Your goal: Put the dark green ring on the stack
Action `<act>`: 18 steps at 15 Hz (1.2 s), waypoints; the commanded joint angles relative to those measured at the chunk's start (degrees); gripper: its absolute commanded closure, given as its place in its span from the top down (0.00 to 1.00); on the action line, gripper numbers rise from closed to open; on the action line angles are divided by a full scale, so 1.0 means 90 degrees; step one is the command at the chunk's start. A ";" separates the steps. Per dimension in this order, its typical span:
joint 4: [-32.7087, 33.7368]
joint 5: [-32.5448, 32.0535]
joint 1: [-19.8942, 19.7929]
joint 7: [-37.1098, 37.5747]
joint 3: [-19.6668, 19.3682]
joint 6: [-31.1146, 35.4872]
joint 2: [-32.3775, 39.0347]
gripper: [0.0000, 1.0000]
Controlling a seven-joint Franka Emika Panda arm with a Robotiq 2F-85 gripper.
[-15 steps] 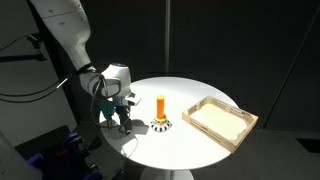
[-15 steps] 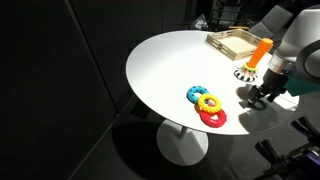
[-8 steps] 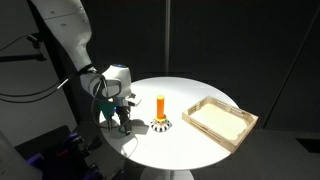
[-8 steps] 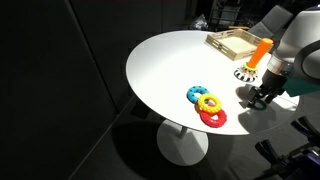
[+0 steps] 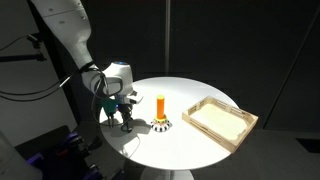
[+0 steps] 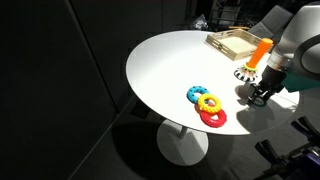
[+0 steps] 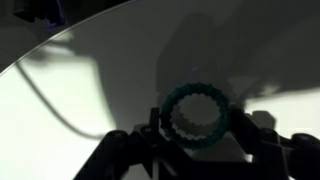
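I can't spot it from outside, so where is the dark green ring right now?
In the wrist view, the dark green ring sits between the fingers of the closed hand, down at the white table, close beside the stack.

The arm (image 5: pixel 62 25) is clad in smooth, rounded white shells, with darker bands at the joints. A teal patch is seen at the wrist (image 5: pixel 101 89), beside a pale grey block. The fingers (image 7: pixel 118 152) are black.

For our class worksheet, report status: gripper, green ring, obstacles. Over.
Gripper shut on the dark green ring. Stack close by, peg bare. Other rings lie in a heap, nothing between hand and stack.
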 commanded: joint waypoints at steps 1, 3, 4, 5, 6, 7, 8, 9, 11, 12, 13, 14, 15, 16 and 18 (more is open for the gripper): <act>0.0102 0.0029 -0.0032 0.0132 -0.0179 -0.0355 -0.0399 0.47; 0.0155 -0.0010 -0.0053 0.0175 -0.0277 -0.0431 -0.0568 0.47; 0.0176 -0.0051 -0.0053 0.0215 -0.0331 -0.0460 -0.0658 0.47; 0.0204 -0.0084 -0.0057 0.0248 -0.0369 -0.0507 -0.0757 0.47; 0.0231 -0.0107 -0.0064 0.0282 -0.0396 -0.0558 -0.0856 0.47; 0.0253 -0.0132 -0.0074 0.0313 -0.0413 -0.0602 -0.0948 0.47; 0.0272 -0.0175 -0.0078 0.0356 -0.0439 -0.0634 -0.1045 0.47; 0.0294 -0.0213 -0.0087 0.0394 -0.0454 -0.0658 -0.1123 0.47; 0.0341 -0.0298 -0.0116 0.0518 -0.0473 -0.0721 -0.1285 0.47; 0.0365 -0.0345 -0.0136 0.0580 -0.0478 -0.0752 -0.1381 0.47; 0.0388 -0.0402 -0.0162 0.0647 -0.0477 -0.0778 -0.1470 0.47; 0.0412 -0.0475 -0.0189 0.0710 -0.0478 -0.0785 -0.1549 0.47; 0.0436 -0.0520 -0.0224 0.0772 -0.0471 -0.0791 -0.1624 0.47; 0.0450 -0.0577 -0.0261 0.0842 -0.0462 -0.0790 -0.1699 0.47; 0.0468 -0.0705 -0.0343 0.0973 -0.0450 -0.0740 -0.1829 0.47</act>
